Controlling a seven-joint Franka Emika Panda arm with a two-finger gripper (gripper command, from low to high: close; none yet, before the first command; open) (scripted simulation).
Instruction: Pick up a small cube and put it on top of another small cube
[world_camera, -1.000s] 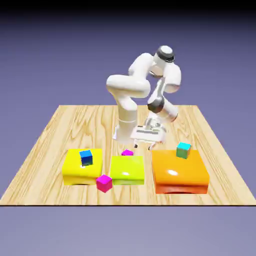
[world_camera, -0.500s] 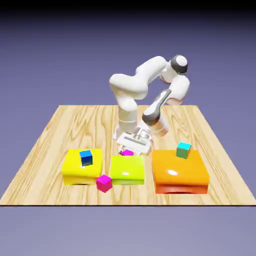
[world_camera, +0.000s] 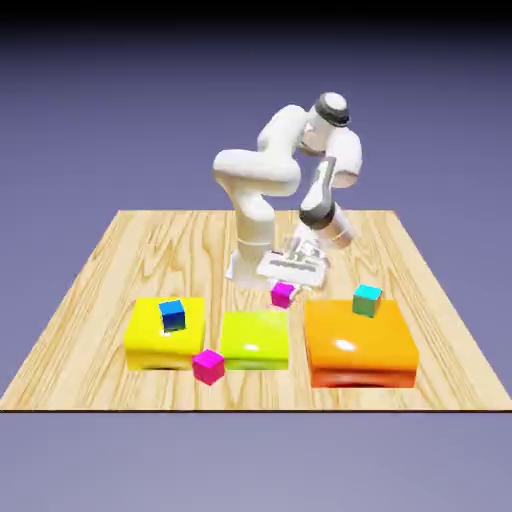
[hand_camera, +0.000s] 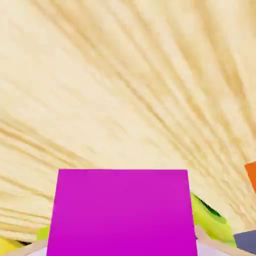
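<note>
While the gripper holds it off the wood, the small magenta-pink cube (world_camera: 282, 295) is the centre of the scene.
Held magenta-pink cube: clamped between the fingertips, raised above the table, behind the lime-green block as seen in the exterior view; in the hand view its flat face fills the lower middle.
Gripper (world_camera: 283, 292): two fingers closed on the held cube, one against each side; the white hand above them is tilted.
Lime-green block (world_camera: 255, 340): middle one of three flat blocks, glossy, nothing resting on its top.
Second magenta-pink cube (world_camera: 208, 367): on the table, near the front edge, in front of the gap between the yellow and lime-green blocks.
Yellow block (world_camera: 165, 345): toward the exterior view's left, glossy, flat-topped.
Blue cube (world_camera: 173, 316): resting on the yellow block.
Orange block (world_camera: 360, 345): toward the exterior view's right, the largest of the three.
Teal cube (world_camera: 367, 300): at the orange block's far edge; whether it rests on the block or behind it cannot be told.
Arm (world_camera: 257, 172): white with dark grey bands, rising from its base at the far side, bent over and reaching down to the gripper.
Table (world_camera: 150, 260): pale wood with streaked brown grain, beneath the blocks.
Backdrop (world_camera: 80, 130): plain blue-violet, darkening to black at the top.
</note>
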